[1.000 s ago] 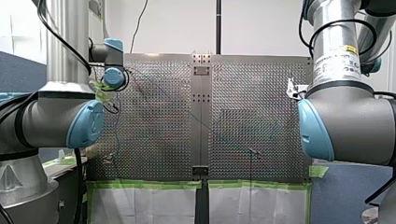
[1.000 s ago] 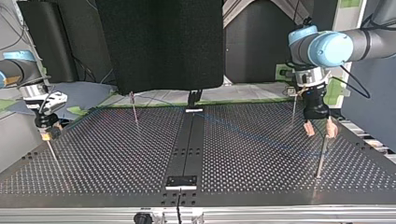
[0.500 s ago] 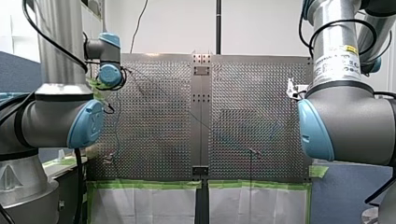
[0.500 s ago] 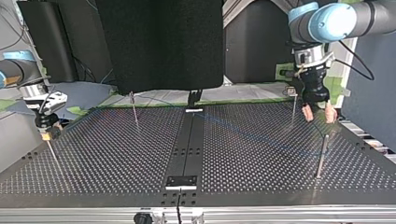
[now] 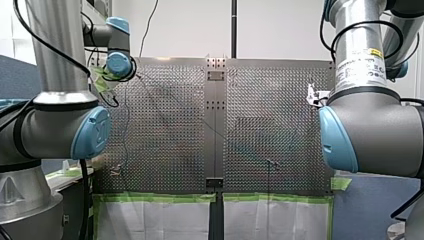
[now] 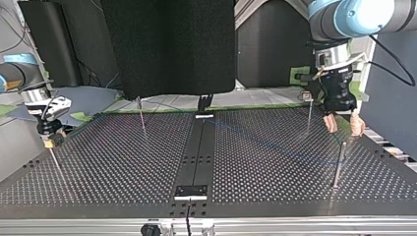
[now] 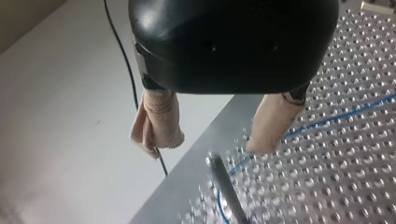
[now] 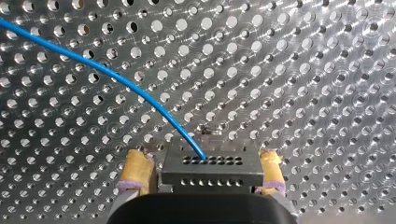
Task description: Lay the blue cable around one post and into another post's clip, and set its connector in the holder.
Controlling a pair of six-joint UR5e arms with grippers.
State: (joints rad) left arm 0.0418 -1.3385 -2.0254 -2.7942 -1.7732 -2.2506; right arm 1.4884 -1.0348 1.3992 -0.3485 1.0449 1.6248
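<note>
Now: thin blue cable (image 8: 126, 85) enters boxy, holed connector (image 8: 210, 170).

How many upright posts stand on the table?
4 posts in the top view: one under my right pincer, one further back at left, two at right by my left pincer.
</note>
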